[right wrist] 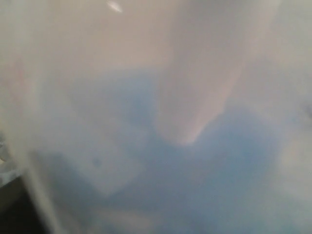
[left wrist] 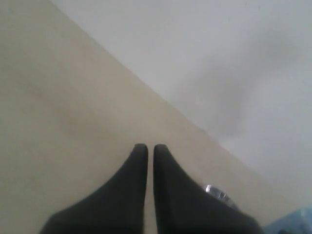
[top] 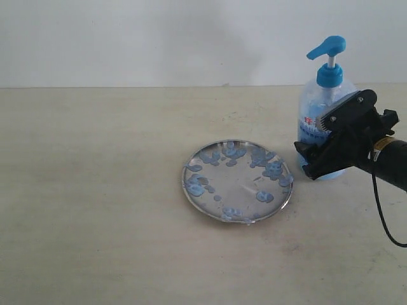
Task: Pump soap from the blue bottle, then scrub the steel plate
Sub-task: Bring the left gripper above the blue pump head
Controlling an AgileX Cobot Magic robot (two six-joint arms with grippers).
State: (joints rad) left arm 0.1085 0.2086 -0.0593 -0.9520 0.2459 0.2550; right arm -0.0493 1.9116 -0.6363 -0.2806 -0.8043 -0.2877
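The blue bottle (top: 324, 95) stands upright at the right of the table, its blue pump head up and the nozzle pointing left. My right gripper (top: 328, 136) reaches in from the right with its jaws closed around the bottle's lower body, covering part of the label. The right wrist view is filled by the blurred clear bottle (right wrist: 146, 122) and its pale blue soap (right wrist: 209, 185); a dark finger shows at the lower left corner. The steel plate (top: 236, 180) lies flat left of the bottle, dotted with soap blobs (top: 273, 169). My left gripper (left wrist: 147, 146) is shut, holds nothing and hangs over bare table; the plate's rim (left wrist: 217, 191) peeks beside it.
The beige table (top: 95, 190) stretches wide to the left and front of the plate. A white wall (top: 159, 38) rises behind the table. The right arm's black cable (top: 381, 216) hangs down at the far right edge.
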